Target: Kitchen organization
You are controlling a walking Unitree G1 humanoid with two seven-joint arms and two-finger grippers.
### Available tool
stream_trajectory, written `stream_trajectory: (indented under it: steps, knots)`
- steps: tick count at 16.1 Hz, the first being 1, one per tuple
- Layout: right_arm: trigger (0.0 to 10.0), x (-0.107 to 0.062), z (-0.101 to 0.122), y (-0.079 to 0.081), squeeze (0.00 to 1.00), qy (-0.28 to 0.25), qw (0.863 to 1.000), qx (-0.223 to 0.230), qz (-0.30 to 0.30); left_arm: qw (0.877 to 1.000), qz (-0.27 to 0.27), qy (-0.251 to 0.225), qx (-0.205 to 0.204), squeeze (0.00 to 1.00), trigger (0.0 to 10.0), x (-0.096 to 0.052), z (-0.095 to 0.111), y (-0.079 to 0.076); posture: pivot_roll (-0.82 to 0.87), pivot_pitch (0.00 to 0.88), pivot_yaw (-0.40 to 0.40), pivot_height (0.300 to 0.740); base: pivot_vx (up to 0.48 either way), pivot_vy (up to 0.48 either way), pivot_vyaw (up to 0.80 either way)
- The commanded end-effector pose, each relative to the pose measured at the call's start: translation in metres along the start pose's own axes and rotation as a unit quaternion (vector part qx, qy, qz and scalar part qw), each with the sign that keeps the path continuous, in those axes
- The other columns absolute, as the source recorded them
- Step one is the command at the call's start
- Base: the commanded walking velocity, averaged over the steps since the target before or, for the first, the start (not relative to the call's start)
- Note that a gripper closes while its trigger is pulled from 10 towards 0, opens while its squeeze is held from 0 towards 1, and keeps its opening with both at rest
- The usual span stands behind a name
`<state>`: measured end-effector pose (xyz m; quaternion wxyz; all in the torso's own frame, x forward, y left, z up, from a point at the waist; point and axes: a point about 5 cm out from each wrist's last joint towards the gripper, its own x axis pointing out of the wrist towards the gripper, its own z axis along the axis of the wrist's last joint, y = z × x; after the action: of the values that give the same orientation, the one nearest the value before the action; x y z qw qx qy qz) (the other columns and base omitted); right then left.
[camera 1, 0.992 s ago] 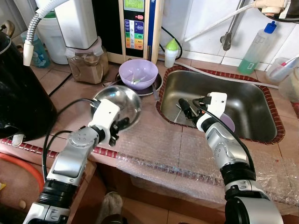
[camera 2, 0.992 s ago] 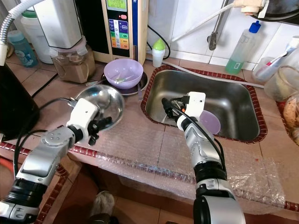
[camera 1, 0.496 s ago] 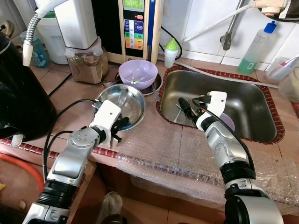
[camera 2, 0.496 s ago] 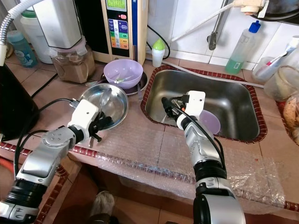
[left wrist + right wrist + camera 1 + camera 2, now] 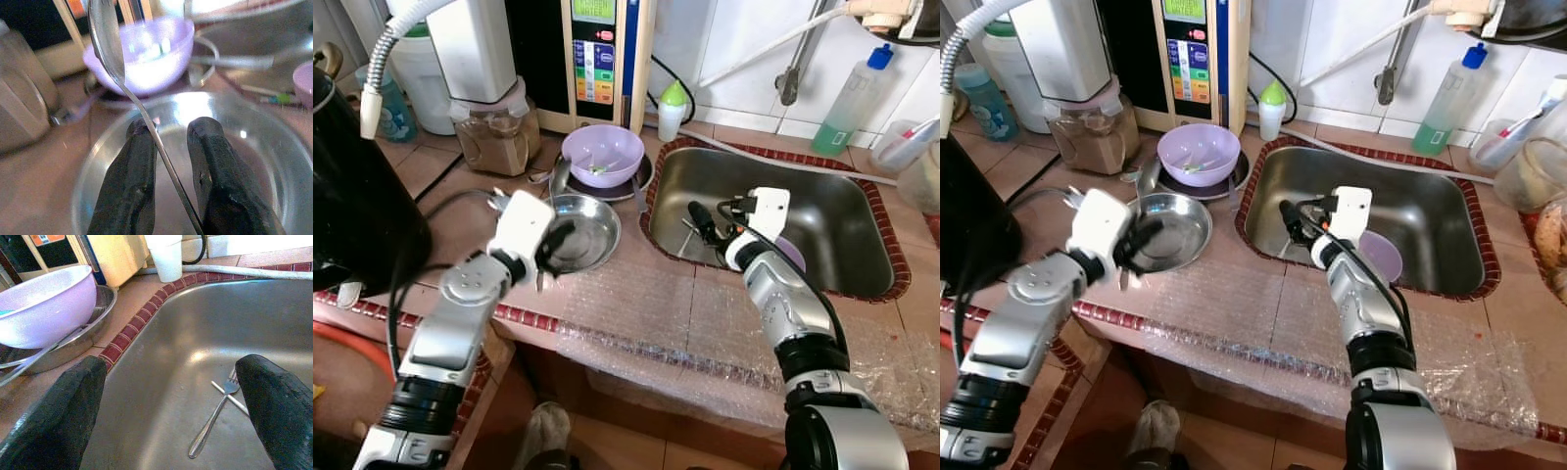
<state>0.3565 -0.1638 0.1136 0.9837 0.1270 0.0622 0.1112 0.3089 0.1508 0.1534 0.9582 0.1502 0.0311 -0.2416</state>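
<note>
My left gripper (image 5: 551, 241) hovers over a shallow steel bowl (image 5: 590, 235) lying flat on the tiled counter. It is shut on the thin handle of a metal spoon (image 5: 105, 34), whose scoop points up toward the purple bowl (image 5: 602, 155) on a steel plate behind. My right gripper (image 5: 698, 217) hangs inside the steel sink (image 5: 862, 211), fingers (image 5: 58, 411) wide open and holding nothing. A fork (image 5: 215, 418) lies on the sink floor in front of it. A small purple bowl (image 5: 791, 255) rests in the sink beside that arm.
A black kettle (image 5: 352, 196) fills the left counter. Behind stand a jar of brown powder (image 5: 494, 137), a water appliance (image 5: 599, 59) and a small green-capped bottle (image 5: 673, 110). Bubble wrap (image 5: 646, 323) covers the counter's front edge. A soap bottle (image 5: 847, 103) stands behind the sink.
The steel bowl, tilted up a second ago, now lies flat on the counter. My left arm has risen with the spoon in its fingers. The right arm has hardly moved.
</note>
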Motion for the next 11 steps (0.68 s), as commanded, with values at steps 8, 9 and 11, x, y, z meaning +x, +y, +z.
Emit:
stream_trajectory:
  steps: [8, 9, 11]
  knots:
    - [10.0, 0.001, 0.04, 0.049, 0.0, -0.043, 0.964, 0.087, 0.246, 0.979, -0.093, -0.134, -0.119, 0.0, 0.0, 0.002, 0.04, -0.022, 0.02, 0.0, -0.01, 0.74, 0.0, 0.0, 0.0]
    - [10.0, -0.002, 0.039, 0.054, 0.0, -0.033, 0.956, 0.094, 0.277, 0.971, -0.113, -0.142, -0.157, 0.0, 0.0, 0.004, 0.044, -0.028, 0.02, 0.0, -0.01, 0.74, 0.0, 0.0, 0.0]
    - [10.0, -0.007, 0.037, 0.061, 0.0, -0.019, 0.941, 0.106, 0.322, 0.949, -0.149, -0.157, -0.23, 0.0, 0.0, 0.007, 0.051, -0.037, 0.02, 0.0, -0.01, 0.74, 0.0, 0.0, 0.0]
